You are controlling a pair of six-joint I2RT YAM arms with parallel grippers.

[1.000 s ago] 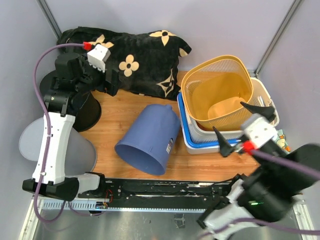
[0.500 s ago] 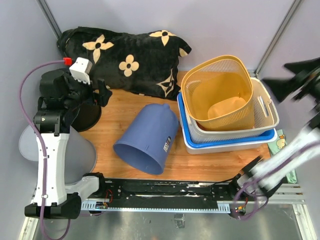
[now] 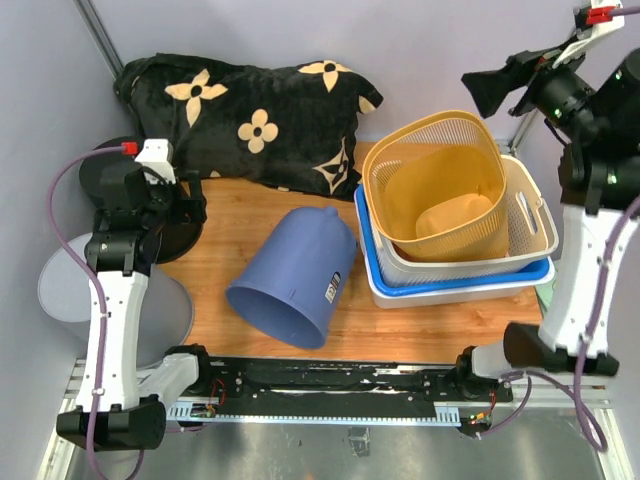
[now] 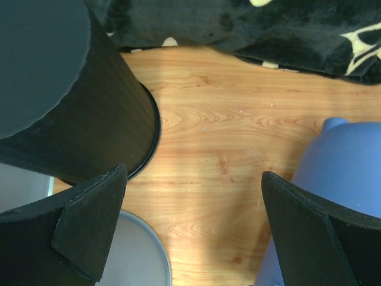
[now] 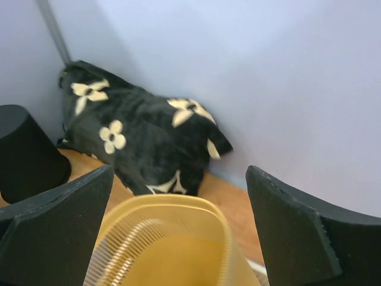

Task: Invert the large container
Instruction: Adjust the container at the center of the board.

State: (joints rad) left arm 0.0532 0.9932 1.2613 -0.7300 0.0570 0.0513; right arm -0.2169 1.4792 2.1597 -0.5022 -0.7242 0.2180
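A large blue bucket (image 3: 295,275) lies on its side on the wooden table, mouth toward the front left; its edge shows in the left wrist view (image 4: 333,179). My left gripper (image 3: 192,205) is open and empty, held above the table between a black upturned bucket (image 3: 175,235) and the blue bucket, touching neither. My right gripper (image 3: 487,92) is open and empty, raised high at the back right above a yellow mesh basket (image 3: 440,190). In the right wrist view the gripper (image 5: 178,179) frames that basket (image 5: 172,244) from above.
The yellow basket sits in a white basket (image 3: 540,220) on a blue tray (image 3: 380,290) at the right. A black flowered cushion (image 3: 260,120) lies along the back. A grey round container (image 3: 60,285) stands at the front left, by the black bucket (image 4: 71,101).
My right arm has swung from the front right up to the back right corner. My left arm has drawn back to the left. The blue bucket has barely shifted.
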